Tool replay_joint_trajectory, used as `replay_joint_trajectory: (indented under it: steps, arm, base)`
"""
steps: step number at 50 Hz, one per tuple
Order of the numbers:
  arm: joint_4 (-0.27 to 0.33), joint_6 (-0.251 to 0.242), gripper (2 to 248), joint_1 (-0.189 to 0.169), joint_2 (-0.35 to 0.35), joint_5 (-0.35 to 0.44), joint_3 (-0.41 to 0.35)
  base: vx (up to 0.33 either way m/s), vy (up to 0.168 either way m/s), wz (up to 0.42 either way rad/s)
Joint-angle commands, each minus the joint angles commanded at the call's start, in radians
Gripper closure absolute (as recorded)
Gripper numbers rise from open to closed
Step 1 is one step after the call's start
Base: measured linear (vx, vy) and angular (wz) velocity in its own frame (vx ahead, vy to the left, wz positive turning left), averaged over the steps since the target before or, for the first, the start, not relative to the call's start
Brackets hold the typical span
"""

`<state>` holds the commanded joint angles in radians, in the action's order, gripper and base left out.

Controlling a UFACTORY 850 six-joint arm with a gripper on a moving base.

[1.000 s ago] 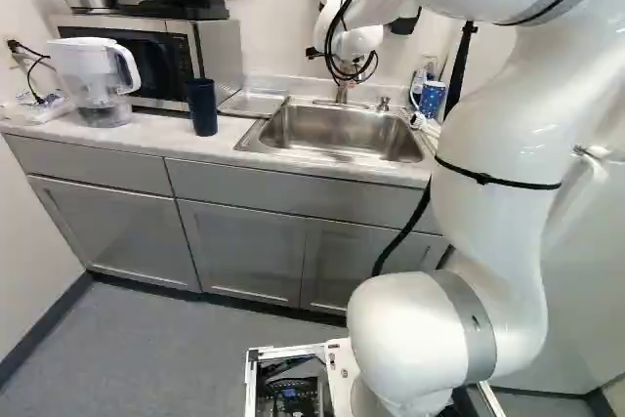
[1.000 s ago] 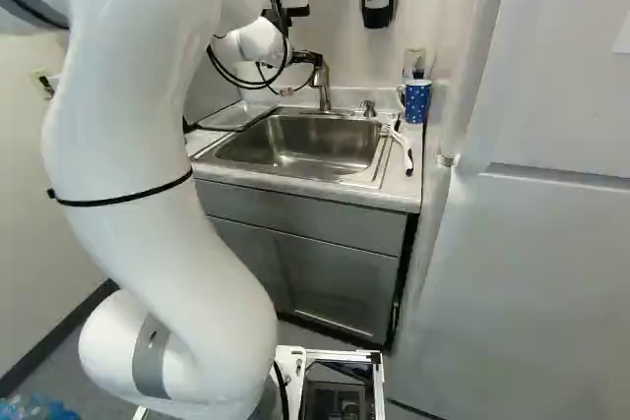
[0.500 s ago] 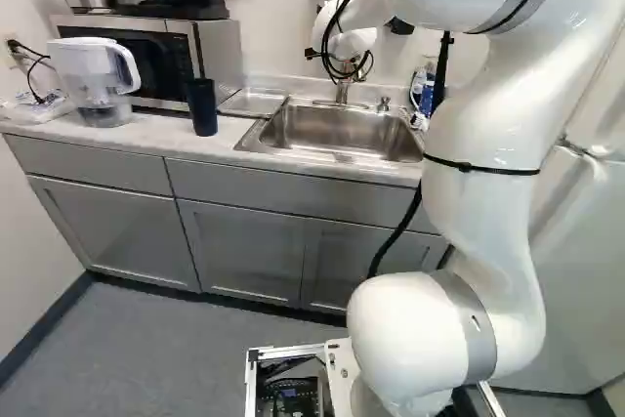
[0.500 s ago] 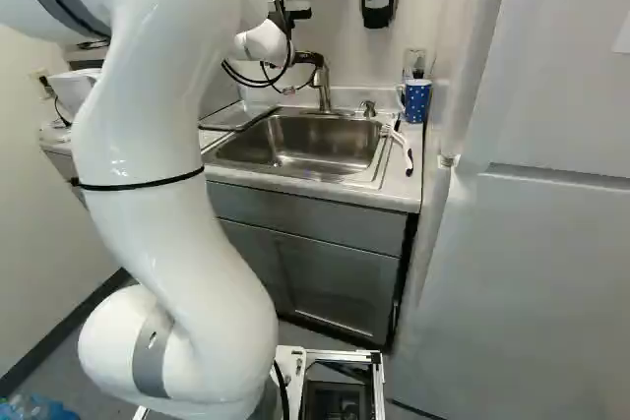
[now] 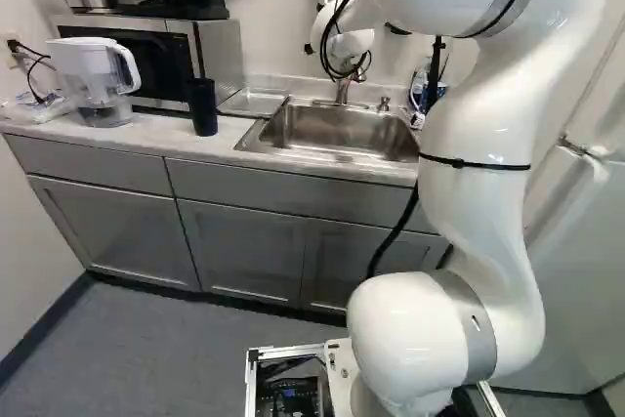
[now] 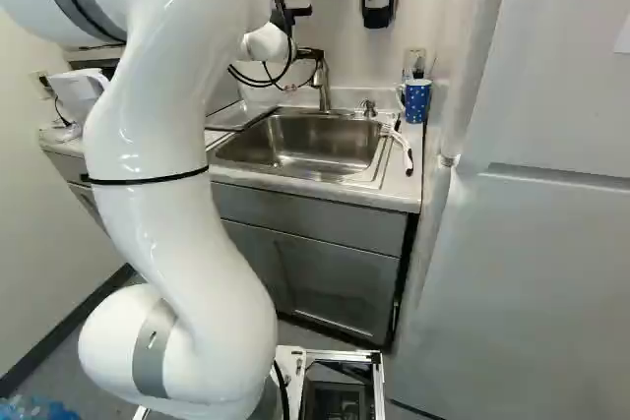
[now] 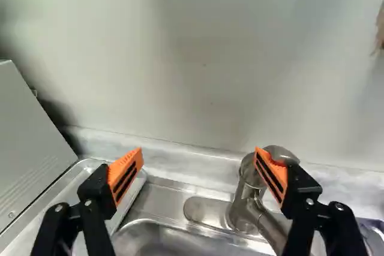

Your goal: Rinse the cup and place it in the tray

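Open gripper at the tap, cups waiting either side

From where I stand, the gripper (image 7: 198,154) is spread wide above the back of the sink (image 6: 295,145), with nothing held. One finger overlaps the top of the tap (image 7: 243,199) in the wrist view; whether they touch, I can't tell.

The dark cup (image 5: 202,107) stands upright on the tabletop (image 5: 161,134), off to the gripper's left, past the tray (image 5: 254,103). A dotted mug (image 6: 416,101) sits to the gripper's right, across the sink. Which one is meant, I can't say, though the dark one seems likelier, being near the tray.

My guess is the step in hand is working the tap. I'd line one finger up squarely with the handle and nudge slowly, as a slanting push could slip off or swing the spout. The other finger should stay off the wall behind.

No label by the sink is legible to me.
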<state>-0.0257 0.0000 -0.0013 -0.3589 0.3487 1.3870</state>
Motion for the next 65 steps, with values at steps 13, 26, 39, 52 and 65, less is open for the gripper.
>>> replay_joint_trajectory:
  steps: [13, 26, 39, 52, 65]
  arm:
    - [0.0, 0.0, 3, 0.0, -0.001, 0.05, 0.001]
    - [0.0, 0.0, 3, 0.0, -0.001, 0.069, 0.001]
    - [0.0, 0.0, 3, 0.0, 0.007, 0.069, -0.009]
    - [0.0, 0.0, 3, 0.0, 0.062, 0.069, -0.072]
    - [0.0, 0.0, 3, 0.0, 0.129, 0.069, -0.148]
  base:
    - [0.0, 0.0, 0.0]
    - [0.0, 0.0, 0.0]
    - [0.0, 0.0, 0.0]
    - [0.0, 0.0, 0.0]
    - [0.0, 0.0, 0.0]
